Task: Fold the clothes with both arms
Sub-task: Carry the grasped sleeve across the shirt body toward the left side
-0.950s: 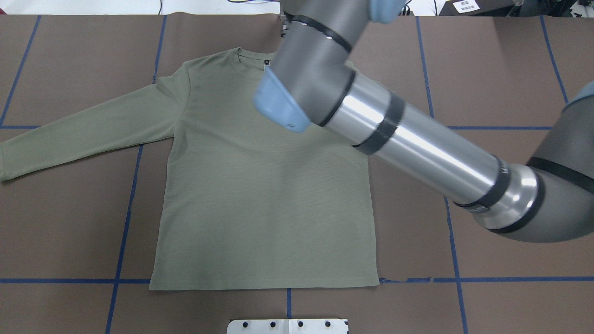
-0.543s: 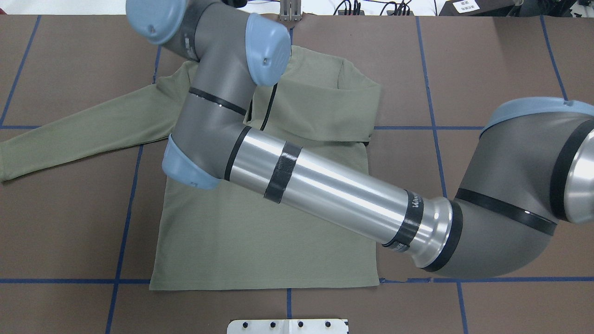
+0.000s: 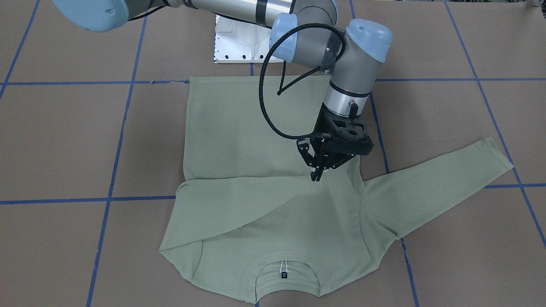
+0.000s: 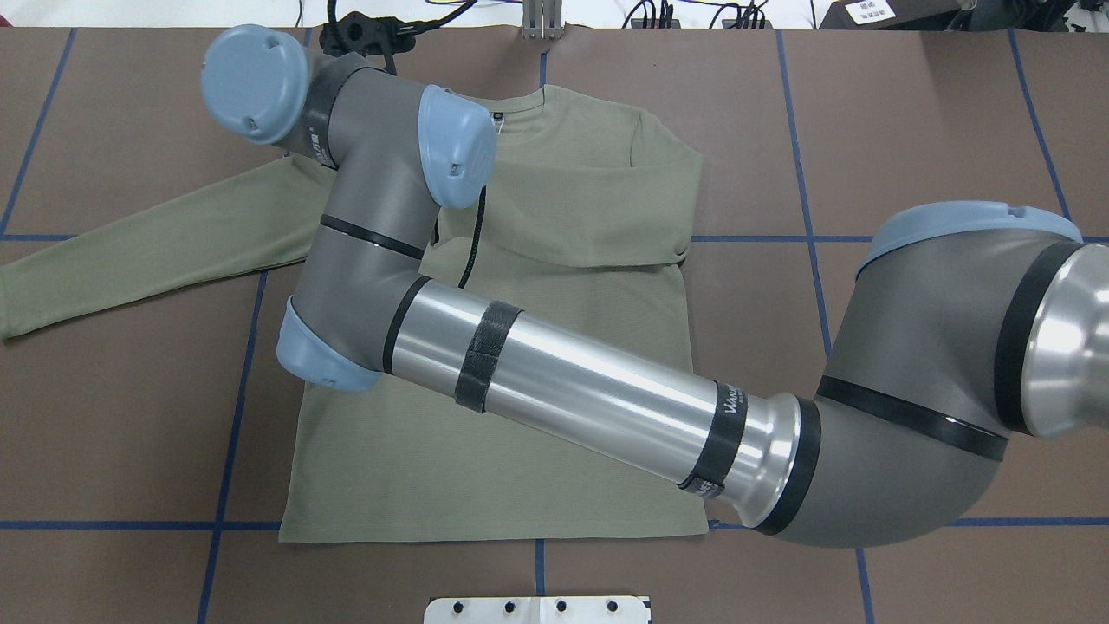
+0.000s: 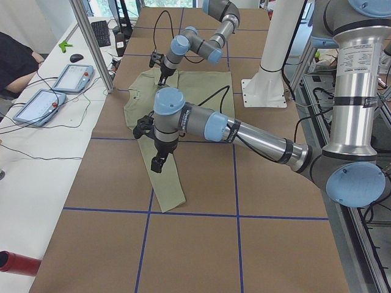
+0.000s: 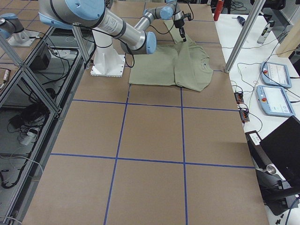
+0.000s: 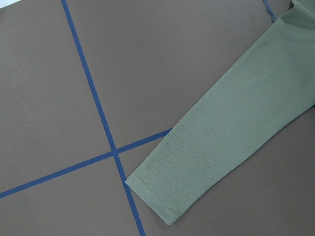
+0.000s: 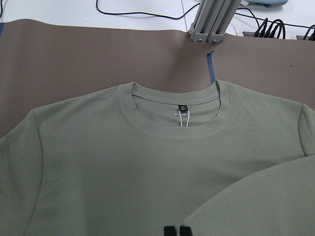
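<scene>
The pale sage-green long-sleeved shirt (image 3: 256, 128) lies flat on the brown table, neck toward the far edge in the overhead view (image 4: 520, 451). Its right sleeve (image 3: 239, 200) is folded across the chest. My right gripper (image 3: 316, 175) points down over the chest, shut on that sleeve's end. Its fingertips (image 8: 177, 231) show close together below the neck label (image 8: 183, 109). In the overhead view the right arm (image 4: 563, 390) hides it. The left sleeve (image 7: 236, 128) lies stretched out. My left gripper (image 5: 157, 165) hangs above that sleeve; I cannot tell whether it is open or shut.
The white pedestal base (image 4: 537, 609) stands at the near table edge, by the shirt hem. An aluminium post (image 8: 211, 24) stands at the far edge behind the neck. Blue tape lines (image 7: 93, 98) cross the table. Control tablets (image 5: 67, 76) and a seated person (image 5: 15, 61) are beyond the far edge.
The right arm has swung leftward across the shirt. The right sleeve now lies folded over the chest. In the last half second the arm has shifted a little further left.
</scene>
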Tool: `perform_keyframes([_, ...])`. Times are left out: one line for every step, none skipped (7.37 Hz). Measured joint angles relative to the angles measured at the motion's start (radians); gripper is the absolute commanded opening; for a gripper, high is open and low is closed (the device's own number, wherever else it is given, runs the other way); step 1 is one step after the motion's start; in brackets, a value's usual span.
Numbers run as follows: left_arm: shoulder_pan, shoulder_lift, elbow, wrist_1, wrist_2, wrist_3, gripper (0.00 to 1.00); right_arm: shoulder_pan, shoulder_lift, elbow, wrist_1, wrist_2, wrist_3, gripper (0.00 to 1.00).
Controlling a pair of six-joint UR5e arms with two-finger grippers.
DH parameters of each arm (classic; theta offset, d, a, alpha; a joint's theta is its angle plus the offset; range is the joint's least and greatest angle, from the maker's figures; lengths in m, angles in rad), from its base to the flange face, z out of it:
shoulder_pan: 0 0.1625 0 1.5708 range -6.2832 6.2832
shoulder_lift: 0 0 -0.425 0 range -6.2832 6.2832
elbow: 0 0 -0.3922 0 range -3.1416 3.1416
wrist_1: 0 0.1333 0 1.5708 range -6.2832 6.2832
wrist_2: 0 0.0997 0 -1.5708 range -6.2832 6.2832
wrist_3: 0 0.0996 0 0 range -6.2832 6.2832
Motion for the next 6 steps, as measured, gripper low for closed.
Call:
perform_keyframes([0.0,0.0,-0.001,0.0,-0.009,0.0,1.0,-0.001,0.017,-0.038,0.034,-0.011,0.008,1.0])
perform_keyframes([0.0,0.0,-0.002,0.0,-0.014,-0.001,1.0,-0.001,0.033,-0.061,0.05,-0.02,0.008,1.0])
perform_keyframes([0.0,0.0,-0.003,0.0,-0.015,0.0,1.0,-0.001,0.044,-0.069,0.057,-0.021,0.005,1.0])
perform_keyframes([0.001,-0.007,0.003,-0.015,-0.015,0.0,1.0,0.004,0.051,-0.07,0.061,-0.008,-0.005,1.0])
perform_keyframes([0.003,-0.028,0.034,-0.066,-0.015,0.0,1.0,0.025,0.051,-0.067,0.061,0.047,-0.022,1.0])
perform_keyframes([0.004,-0.056,0.091,-0.139,-0.017,-0.007,1.0,0.074,0.043,-0.059,0.058,0.158,-0.05,1.0])
